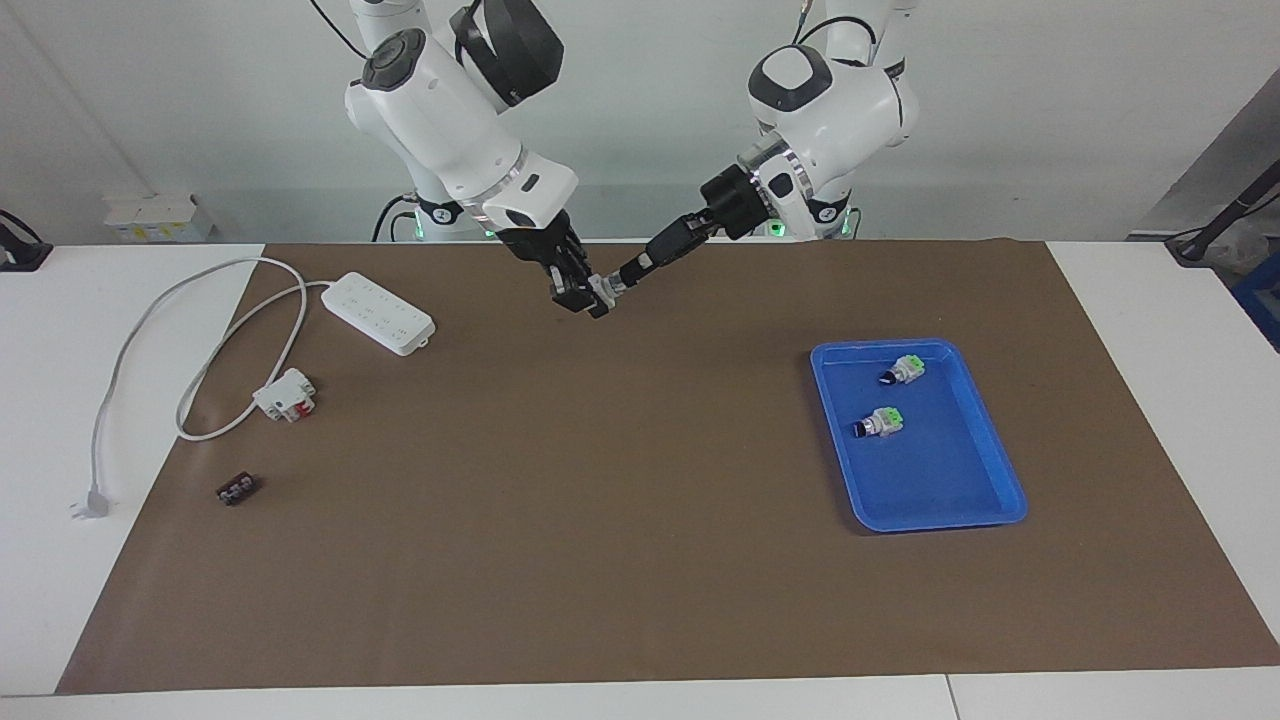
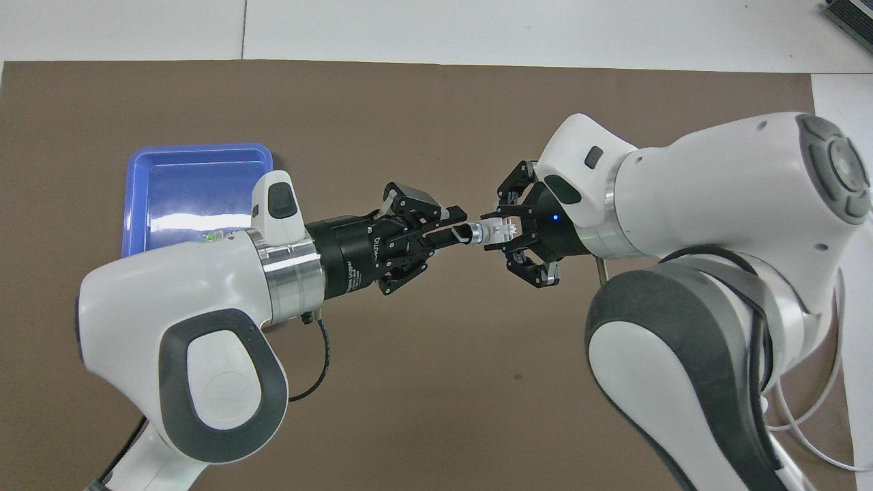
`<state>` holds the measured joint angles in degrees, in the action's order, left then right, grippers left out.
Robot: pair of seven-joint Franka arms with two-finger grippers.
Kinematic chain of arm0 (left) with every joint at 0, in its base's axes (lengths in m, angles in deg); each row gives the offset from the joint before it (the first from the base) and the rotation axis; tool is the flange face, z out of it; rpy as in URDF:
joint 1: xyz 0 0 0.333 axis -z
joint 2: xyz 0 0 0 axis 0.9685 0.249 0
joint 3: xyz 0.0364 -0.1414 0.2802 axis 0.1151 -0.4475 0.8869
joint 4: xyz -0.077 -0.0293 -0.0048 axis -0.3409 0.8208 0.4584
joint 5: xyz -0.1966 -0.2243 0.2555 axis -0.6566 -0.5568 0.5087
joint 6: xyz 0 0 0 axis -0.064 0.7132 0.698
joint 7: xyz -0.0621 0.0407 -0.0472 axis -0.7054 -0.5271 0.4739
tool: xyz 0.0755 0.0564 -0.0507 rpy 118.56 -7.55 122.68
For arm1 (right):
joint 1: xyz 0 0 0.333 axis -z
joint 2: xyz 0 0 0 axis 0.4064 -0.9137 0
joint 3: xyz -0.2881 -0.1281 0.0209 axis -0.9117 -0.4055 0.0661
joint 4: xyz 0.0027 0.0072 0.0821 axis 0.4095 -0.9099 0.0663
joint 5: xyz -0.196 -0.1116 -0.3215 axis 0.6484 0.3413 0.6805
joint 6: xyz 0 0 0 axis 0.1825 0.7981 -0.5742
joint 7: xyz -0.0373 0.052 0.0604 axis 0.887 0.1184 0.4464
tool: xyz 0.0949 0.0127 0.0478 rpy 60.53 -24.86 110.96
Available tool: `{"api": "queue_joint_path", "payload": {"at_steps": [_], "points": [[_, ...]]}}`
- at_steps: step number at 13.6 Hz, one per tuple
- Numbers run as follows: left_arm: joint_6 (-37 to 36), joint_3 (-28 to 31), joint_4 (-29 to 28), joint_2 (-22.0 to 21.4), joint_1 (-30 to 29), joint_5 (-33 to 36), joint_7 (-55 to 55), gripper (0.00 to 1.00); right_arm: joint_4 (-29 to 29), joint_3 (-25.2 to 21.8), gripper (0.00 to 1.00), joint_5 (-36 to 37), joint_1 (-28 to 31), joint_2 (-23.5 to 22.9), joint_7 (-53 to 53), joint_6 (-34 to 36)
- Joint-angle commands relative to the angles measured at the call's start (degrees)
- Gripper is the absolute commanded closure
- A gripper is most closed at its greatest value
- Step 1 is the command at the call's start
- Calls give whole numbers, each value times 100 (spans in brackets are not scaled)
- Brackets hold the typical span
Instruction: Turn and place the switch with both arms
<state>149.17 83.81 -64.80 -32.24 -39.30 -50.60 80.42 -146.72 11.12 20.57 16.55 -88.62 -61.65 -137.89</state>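
Note:
The switch (image 1: pixel 604 289) is held in the air between the two grippers, over the brown mat (image 1: pixel 620 520) close to the robots' end. In the overhead view its white-grey body (image 2: pixel 490 230) and black knob show; the orange end is hidden. My left gripper (image 1: pixel 624 281) reaches in level and is still part open around the knob end, as the overhead view (image 2: pixel 464 234) shows. My right gripper (image 1: pixel 588 296) is shut on the body end; it also shows in the overhead view (image 2: pixel 506 230).
A blue tray (image 1: pixel 945 490) toward the left arm's end holds two green-ended switches (image 1: pixel 902 369) (image 1: pixel 879 423). Toward the right arm's end lie a white power strip (image 1: pixel 385 313) with its cable, a white-and-red breaker (image 1: pixel 287 395) and a small black block (image 1: pixel 238 489).

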Motion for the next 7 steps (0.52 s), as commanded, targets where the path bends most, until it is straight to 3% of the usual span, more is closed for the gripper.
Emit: {"api": "queue_joint_path", "payload": {"at_steps": [1,4,7], "points": [[38,-15,55,68,-42,-105,-202,70,-221,-69,100,-176,4,215,-216,20],[38,-24,82,77,-42,-105,-202,76,-221,-69,100,-185,4,223,-216,11],[38,-24,91,77,-8,-105,-202,89,-229,-69,100,-185,4,223,-207,11]]}}
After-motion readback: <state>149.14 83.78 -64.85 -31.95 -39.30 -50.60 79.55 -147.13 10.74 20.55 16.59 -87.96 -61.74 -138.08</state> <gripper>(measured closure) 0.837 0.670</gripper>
